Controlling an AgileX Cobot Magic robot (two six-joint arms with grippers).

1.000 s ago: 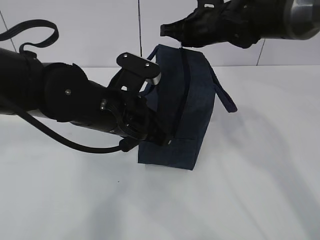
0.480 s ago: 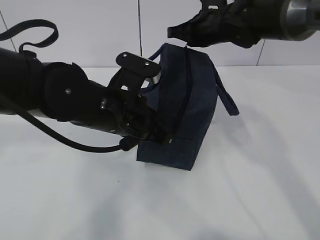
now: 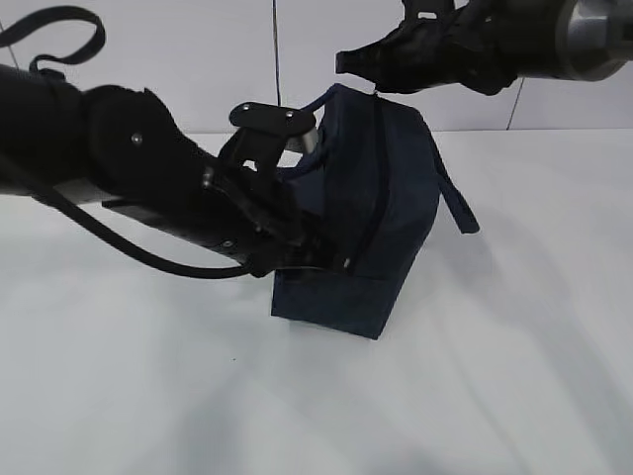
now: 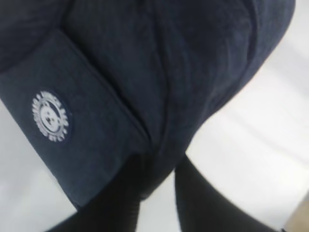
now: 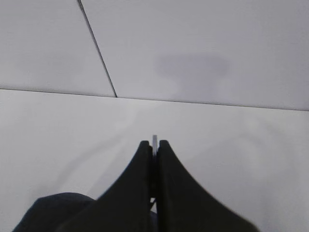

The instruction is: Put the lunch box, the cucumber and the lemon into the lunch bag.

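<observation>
White table (image 3: 514,376), tiled wall behind. The bag (image 3: 381,208) stands mid-table, zipper closed. Right gripper (image 3: 348,61) pinches the zipper pull (image 5: 154,140) at the top; left gripper (image 4: 157,186), jaws narrowly parted around fabric, apparently steadies the bag's lower end.

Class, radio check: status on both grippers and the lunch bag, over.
Right gripper shut on zipper pull at bag top. Left gripper jaws astride lunch bag edge, grip unclear. Lunch box, cucumber, lemon not in view.
</observation>
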